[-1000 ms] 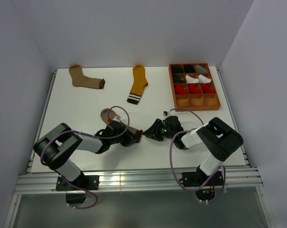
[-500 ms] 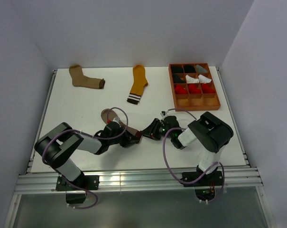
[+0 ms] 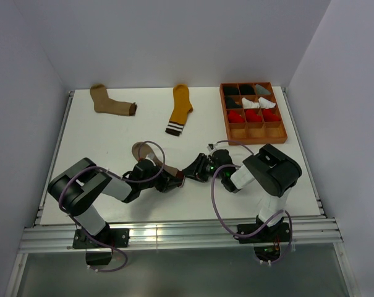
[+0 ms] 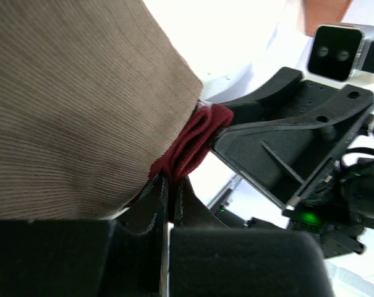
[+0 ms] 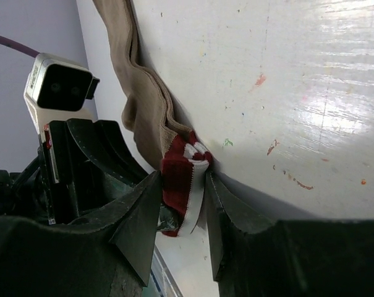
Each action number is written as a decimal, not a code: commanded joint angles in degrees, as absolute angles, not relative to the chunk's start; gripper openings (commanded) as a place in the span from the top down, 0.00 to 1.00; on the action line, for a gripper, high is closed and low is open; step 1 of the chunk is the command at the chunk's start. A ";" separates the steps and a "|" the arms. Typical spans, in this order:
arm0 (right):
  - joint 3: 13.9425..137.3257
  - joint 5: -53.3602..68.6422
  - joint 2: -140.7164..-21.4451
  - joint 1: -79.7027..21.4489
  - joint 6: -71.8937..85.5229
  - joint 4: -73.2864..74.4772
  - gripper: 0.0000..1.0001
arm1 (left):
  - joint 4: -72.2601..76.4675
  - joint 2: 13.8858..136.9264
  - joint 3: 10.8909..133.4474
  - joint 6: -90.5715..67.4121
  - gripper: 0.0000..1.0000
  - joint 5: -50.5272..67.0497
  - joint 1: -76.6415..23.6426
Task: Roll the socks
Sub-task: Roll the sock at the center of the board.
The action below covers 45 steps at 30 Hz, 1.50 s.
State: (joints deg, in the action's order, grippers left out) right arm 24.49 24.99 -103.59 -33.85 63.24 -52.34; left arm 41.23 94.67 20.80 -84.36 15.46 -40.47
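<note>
light brown sock (image 3: 139,148) lies flat near the middle of the table (image 3: 94,139), toe pointing away from the arms. its red-and-white cuff (image 5: 185,164) sits where the two grippers meet. over the last second the right gripper (image 3: 193,169) has slid left along the table and its elbow has swung inward, so its tips now reach the cuff. the left gripper (image 4: 171,185) has hardly moved. that puts both arms on the same end of the sock, which looks like the setup for starting a roll from the cuff. no turn of fabric is made yet.

the left wrist view shows the left fingers pressed together on the folded red edge, with the brown ribbing spreading away above. only the red of the cuff shows here, not its white stripes. the right wrist view shows those stripes and the right fingers half closed, one on each side of the cuff and both against it. how firm that hold is i cannot tell. it also shows the sock body bunched into a ridge behind the cuff.

only the top view shows the rest: the tan sock (image 3: 109,102) and mustard sock (image 3: 179,111) untouched at the far edge, well apart, and the compartment tray (image 3: 284,127) of rolled bundles to the right.
</note>
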 commanded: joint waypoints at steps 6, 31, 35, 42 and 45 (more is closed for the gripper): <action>24.70 26.01 -106.61 -33.66 62.93 -53.60 0.57 | 50.00 94.92 18.99 -87.89 1.00 17.49 -39.64; 26.36 26.55 -102.14 -32.52 58.54 -46.08 1.00 | 38.51 93.52 21.09 -79.38 0.81 15.30 -39.37; 29.26 24.00 -99.50 -32.70 55.29 -34.83 1.00 | 27.71 89.04 23.55 -74.45 0.60 10.74 -39.81; 36.03 20.13 -97.21 -33.92 52.04 -14.28 1.00 | 3.89 79.19 36.11 -56.11 0.44 -13.58 -50.60; 39.72 18.29 -96.86 -34.19 51.77 -6.37 1.00 | 0.36 79.10 39.02 -50.21 0.44 -25.99 -57.73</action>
